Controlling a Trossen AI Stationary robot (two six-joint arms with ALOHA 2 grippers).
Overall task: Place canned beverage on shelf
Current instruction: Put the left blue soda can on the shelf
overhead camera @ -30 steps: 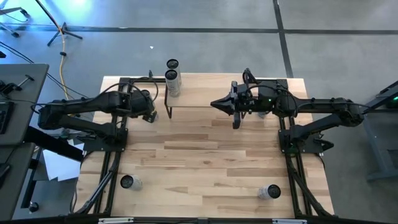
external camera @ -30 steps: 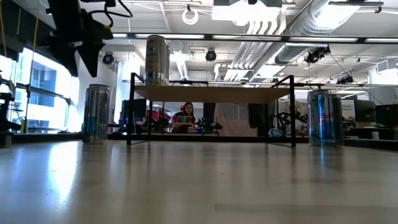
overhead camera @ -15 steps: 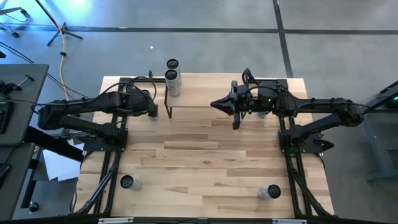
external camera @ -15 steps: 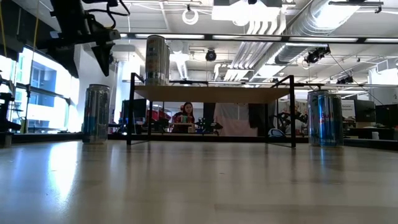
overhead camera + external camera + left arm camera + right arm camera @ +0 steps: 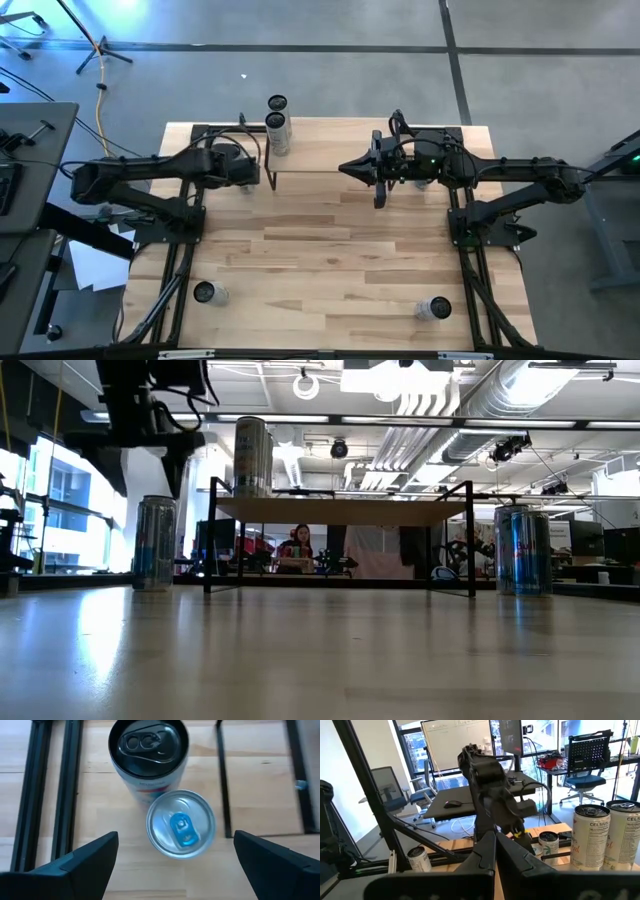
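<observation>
Above the table's far-left area, the left gripper points down at a slant with its two dark fingers spread wide and nothing between them. Directly beneath it stands a silver can with a blue tab, upright on the tabletop, and just beside that a taller can with a black lid.

In the low view a silver beverage can stands on the table below the left arm's dark wrist, just outside the shelf's left leg. The shelf stands at the far edge of the wooden table, and two tall cans rest upright on its left end.

The right gripper hovers over the shelf's right part, its fingers pressed together. Two more cans stand past the shelf's right leg.
</observation>
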